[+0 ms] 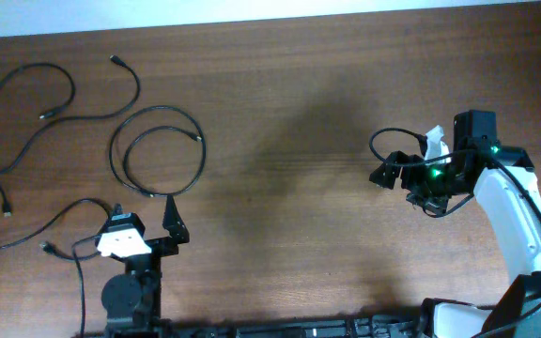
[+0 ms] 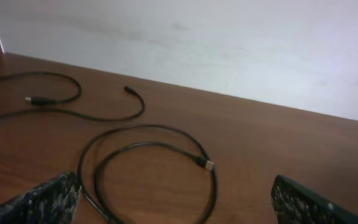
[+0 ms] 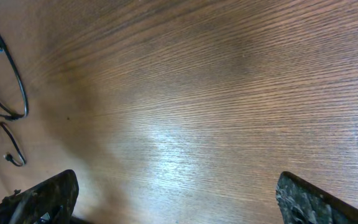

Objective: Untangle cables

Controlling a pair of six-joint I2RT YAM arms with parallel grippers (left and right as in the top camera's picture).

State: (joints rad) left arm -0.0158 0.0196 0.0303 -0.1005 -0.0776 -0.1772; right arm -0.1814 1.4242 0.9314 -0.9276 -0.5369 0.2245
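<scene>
Several thin black cables lie as separate strands on the left of the wooden table. A coiled cable (image 1: pixel 201 155) lies just beyond my left gripper (image 1: pixel 146 214), which is open and empty. In the left wrist view the coil (image 2: pixel 142 127) lies between and ahead of the fingers (image 2: pixel 176 211), its plug end (image 2: pixel 207 165) inside the loop. A wavy cable (image 1: pixel 92 116) lies at the far left; it also shows in the left wrist view (image 2: pixel 73 113). Another strand (image 1: pixel 59 216) runs left of the left arm. My right gripper (image 1: pixel 397 183) is open and empty over bare wood at the right (image 3: pixel 179 208).
The table's far edge meets a white wall (image 2: pixel 229 50). The right wrist view shows the coil (image 3: pixel 23 99) far off at its left edge. The right arm's own thick black wire (image 1: pixel 378 141) loops beside the right gripper.
</scene>
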